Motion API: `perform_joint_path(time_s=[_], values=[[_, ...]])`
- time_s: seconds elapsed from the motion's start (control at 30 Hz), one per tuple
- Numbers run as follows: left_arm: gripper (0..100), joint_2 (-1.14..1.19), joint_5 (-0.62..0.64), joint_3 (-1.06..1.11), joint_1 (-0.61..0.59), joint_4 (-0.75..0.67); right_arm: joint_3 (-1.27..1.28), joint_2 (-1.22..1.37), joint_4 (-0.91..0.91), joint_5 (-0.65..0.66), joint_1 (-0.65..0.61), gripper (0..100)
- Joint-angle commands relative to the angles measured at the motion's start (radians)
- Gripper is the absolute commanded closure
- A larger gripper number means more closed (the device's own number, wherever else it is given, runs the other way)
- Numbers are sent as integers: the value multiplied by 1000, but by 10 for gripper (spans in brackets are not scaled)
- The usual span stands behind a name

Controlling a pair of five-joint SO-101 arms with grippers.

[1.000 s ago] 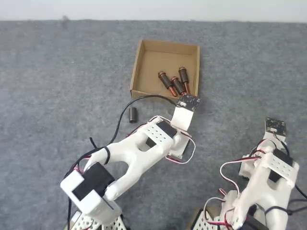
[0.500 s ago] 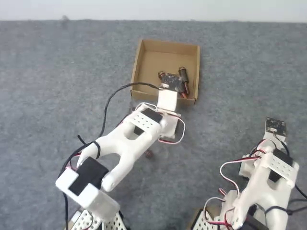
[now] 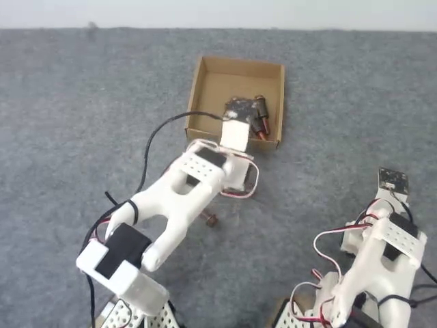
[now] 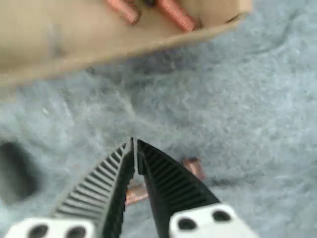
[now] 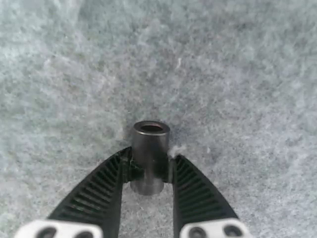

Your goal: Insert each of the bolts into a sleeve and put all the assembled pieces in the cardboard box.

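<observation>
High view: a fuzzy grey felt surface (image 3: 82,102) runs back to a pale wall (image 3: 218,14). The square cardboard box (image 3: 235,67) holds coppery assembled pieces (image 3: 261,117), and a lone bolt (image 3: 210,219) lies beside the white arm.

Left wrist view: the ribbed black left pincer (image 4: 134,148) is clenched and empty above that bolt, near the box.

Right wrist view: the right pincer (image 5: 150,162) is grasping a smooth, dark tubular sleeve (image 5: 150,141), upright.

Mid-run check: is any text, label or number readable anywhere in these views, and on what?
No text can be read.
cardboard box: plain walls and floor, no print.
sleeve in the right gripper: no marking visible.
small board on an arm: any print there is too small to read.
</observation>
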Motion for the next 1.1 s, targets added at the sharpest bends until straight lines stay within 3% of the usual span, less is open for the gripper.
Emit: perform_joint_path(time_s=[0.0,0.1,0.27,0.5,0.67,1.07], values=[[987,-48,-341,-128,-9,198,-5,-30,-12,12,8,991],[987,-48,-525,-160,17,316,-5,-30,-12,12,8,991],[976,-12,-729,-110,94,330,-5,-30,-12,12,8,991],[825,14,-761,-105,103,336,-5,-31,-7,55,8,991],[833,21,-865,-104,103,336,-5,-33,-5,58,8,991],[832,25,-905,-104,48,242,-5,-35,-5,60,8,991]])
